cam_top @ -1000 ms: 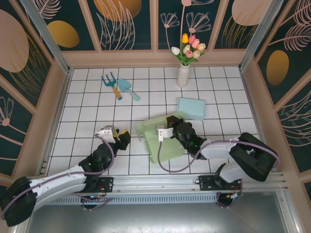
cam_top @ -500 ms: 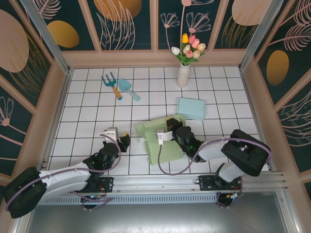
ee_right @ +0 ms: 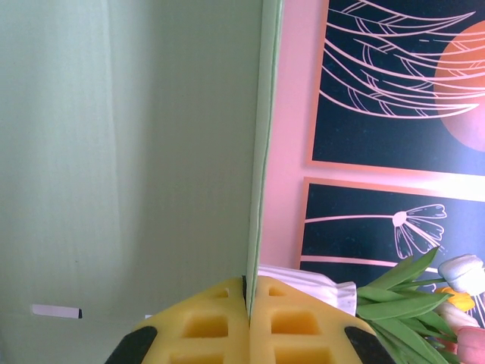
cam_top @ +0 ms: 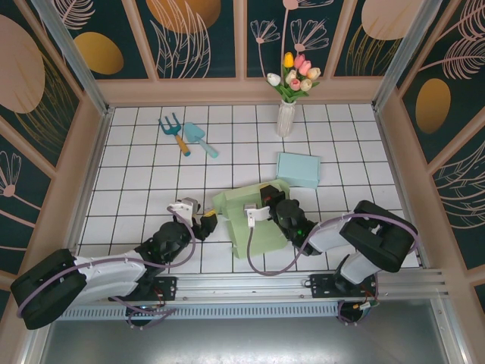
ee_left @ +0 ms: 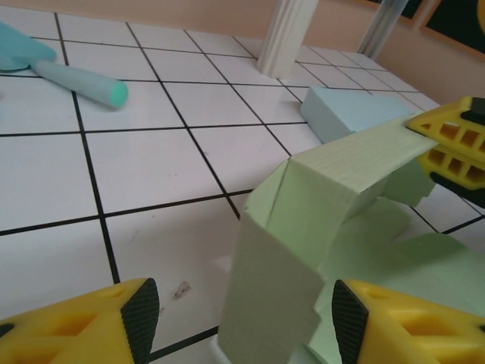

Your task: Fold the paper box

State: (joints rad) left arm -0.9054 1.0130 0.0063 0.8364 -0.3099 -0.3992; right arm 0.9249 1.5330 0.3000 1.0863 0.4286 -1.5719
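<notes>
Where the right gripper (ee_right: pixel 248 303) meets the card, its two yellow fingers (ee_right: pixel 201 324) are pressed together on the thin edge of an upright wall of the pale green paper box (ee_right: pixel 151 152). The panel runs up between the pads. From above, that gripper (cam_top: pixel 267 199) sits at the far side of the box (cam_top: pixel 258 231), which lies partly folded and flat-bottomed on the white tiled table (cam_top: pixel 136 167), near the middle and close to the arms.

The left gripper (ee_left: pixel 239 322) is spread wide, one yellow finger (ee_left: pixel 83 326) on each side of a creased corner flap of the box (ee_left: pixel 318 197). Gaps show between the flap and both pads. In the overhead view it (cam_top: pixel 203 222) lies low at the box's left edge. The left wrist camera also catches the right gripper's yellow fingers (ee_left: pixel 455 144) at the tip of a raised strip of the box.

Just beyond the box lies a closed light blue rectangular box (cam_top: pixel 298 169) (ee_left: pixel 348 110). Farther back stands a white ribbed vase of tulips (cam_top: pixel 285 117) (ee_left: pixel 284 38). Well to the left of the vase are a teal plastic trowel (cam_top: pixel 198 138) (ee_left: pixel 79 82) and a blue garden fork with an orange handle (cam_top: pixel 174 130), lying side by side.
</notes>
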